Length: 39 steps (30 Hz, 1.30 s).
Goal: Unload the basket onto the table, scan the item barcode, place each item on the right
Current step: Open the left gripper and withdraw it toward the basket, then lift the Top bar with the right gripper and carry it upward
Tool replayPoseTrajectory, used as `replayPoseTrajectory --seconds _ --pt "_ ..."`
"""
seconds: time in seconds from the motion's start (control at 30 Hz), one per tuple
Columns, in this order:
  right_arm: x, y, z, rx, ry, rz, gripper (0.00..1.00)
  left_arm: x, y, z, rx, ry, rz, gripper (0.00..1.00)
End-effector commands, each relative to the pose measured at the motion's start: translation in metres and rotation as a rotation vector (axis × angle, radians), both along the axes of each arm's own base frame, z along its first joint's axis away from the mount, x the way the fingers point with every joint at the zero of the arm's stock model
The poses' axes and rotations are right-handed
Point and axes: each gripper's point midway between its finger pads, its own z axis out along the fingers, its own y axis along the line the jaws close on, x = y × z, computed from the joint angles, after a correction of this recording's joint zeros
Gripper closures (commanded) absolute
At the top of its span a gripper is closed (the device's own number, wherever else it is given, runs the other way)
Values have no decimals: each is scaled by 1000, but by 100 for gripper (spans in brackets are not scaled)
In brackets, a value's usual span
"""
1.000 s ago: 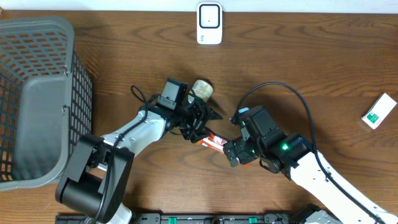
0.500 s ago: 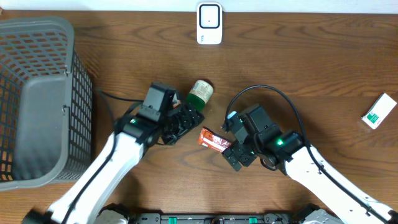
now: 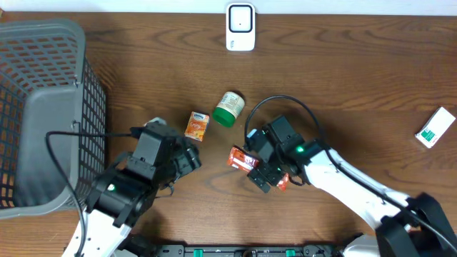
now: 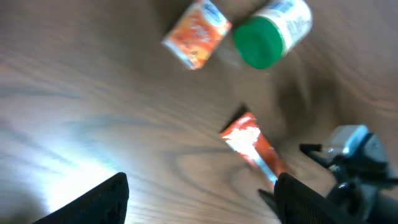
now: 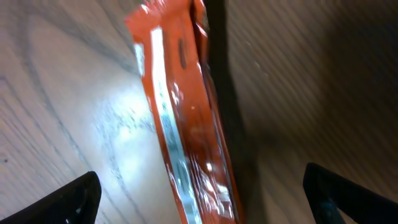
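Observation:
A red foil packet lies flat on the wooden table, right of centre. My right gripper hovers over it, open, one finger on either side. In the right wrist view the packet runs lengthwise between the wide-apart fingertips, and nothing is gripped. My left gripper is open and empty, left of the packet. Its wrist view shows the packet ahead and the right gripper's body at the right edge. The white scanner stands at the far edge of the table.
A green-capped bottle lies on its side next to a small orange box, just beyond the grippers. A grey mesh basket fills the left side. A white and green box lies far right.
My left arm has pulled back down and left, away from the packet, uncovering the orange box. My right gripper has moved left over the packet.

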Motion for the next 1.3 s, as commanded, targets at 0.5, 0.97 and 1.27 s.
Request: replayPoseTrajectory --seconds 0.5,0.97,1.27 --pt "-9 10 -34 -79 237 148 17 -2 18 -3 97 -14 26 24" --pt "-24 22 -29 1 312 165 73 -5 20 -5 105 0 25 24" --pt "-27 20 -31 -1 327 158 96 -8 21 -7 112 15 24 23"
